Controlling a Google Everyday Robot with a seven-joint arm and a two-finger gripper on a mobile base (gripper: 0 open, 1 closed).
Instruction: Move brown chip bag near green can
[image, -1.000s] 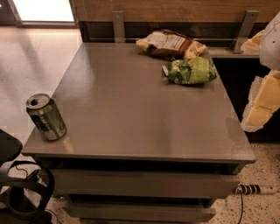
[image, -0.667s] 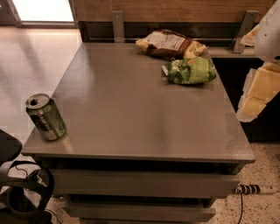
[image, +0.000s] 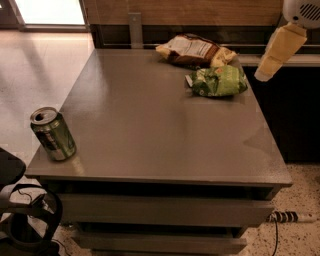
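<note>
The brown chip bag (image: 192, 50) lies at the far edge of the grey table (image: 150, 130), dark brown with yellow edges and a white label panel. The green can (image: 52, 134) stands upright at the table's front left corner, far from the bag. My gripper (image: 277, 50) hangs in the air at the upper right, beyond the table's right edge, to the right of the bag and apart from it. It holds nothing that I can see.
A bright green chip bag (image: 217, 81) lies just in front of the brown bag. A wooden wall and a dark ledge run behind the table. A power strip (image: 290, 218) lies on the floor at the right. Black base parts sit at the lower left.
My gripper has risen from beside the table's right edge to the upper right, closer to the far end. The bags and the can have not moved.
</note>
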